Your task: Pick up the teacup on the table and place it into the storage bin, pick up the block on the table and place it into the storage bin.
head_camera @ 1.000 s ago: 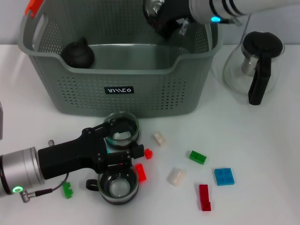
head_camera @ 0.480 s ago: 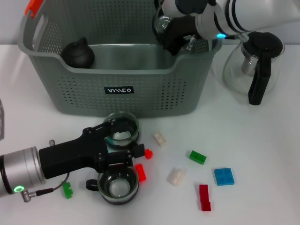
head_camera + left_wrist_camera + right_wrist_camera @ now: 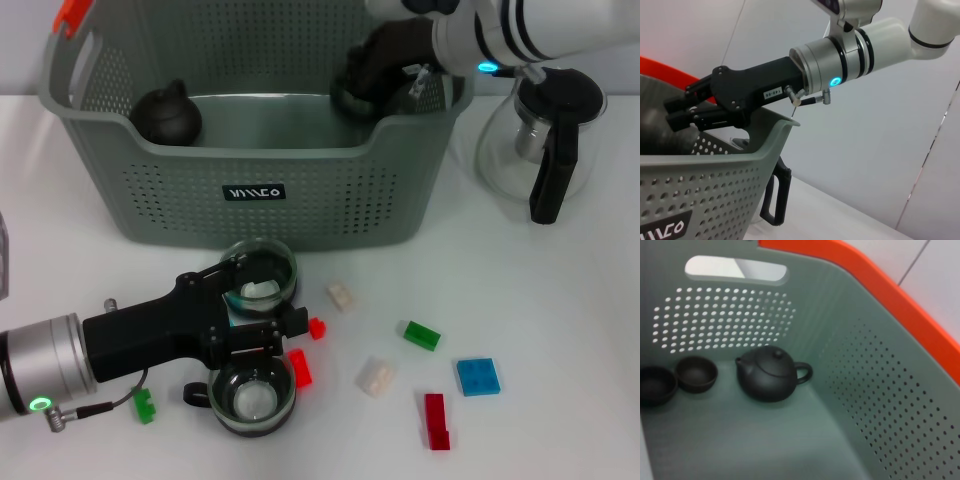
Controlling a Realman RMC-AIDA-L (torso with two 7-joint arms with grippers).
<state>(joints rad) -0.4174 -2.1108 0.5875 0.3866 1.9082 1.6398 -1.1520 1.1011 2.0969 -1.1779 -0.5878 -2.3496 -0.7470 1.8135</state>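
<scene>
The grey-green storage bin (image 3: pixel 250 190) stands at the back of the table. My right gripper (image 3: pixel 352 96) reaches down inside its right end, and a glass teacup (image 3: pixel 345 102) shows dimly at its tip. From the left wrist view its black fingers (image 3: pixel 687 111) lie close together above the bin's rim (image 3: pixel 765 131). My left gripper (image 3: pixel 262 322) is held above the table between two glass teacups, one (image 3: pixel 258 274) behind it and one (image 3: pixel 252 396) in front. Small blocks lie on the table, among them green (image 3: pixel 421 335), blue (image 3: pixel 477 376) and red (image 3: pixel 299 367).
A black teapot (image 3: pixel 168 115) sits in the bin's left end, and the right wrist view shows the same teapot (image 3: pixel 771 374) with two dark cups (image 3: pixel 697 373) beside it. A glass carafe (image 3: pixel 545 140) with black lid stands right of the bin. More blocks are cream (image 3: pixel 377 376), dark red (image 3: pixel 435 420) and green (image 3: pixel 145 405).
My right arm has come down from above the bin's back rim into its right end, carrying the glass teacup lower. The left arm and the things on the table have not moved.
</scene>
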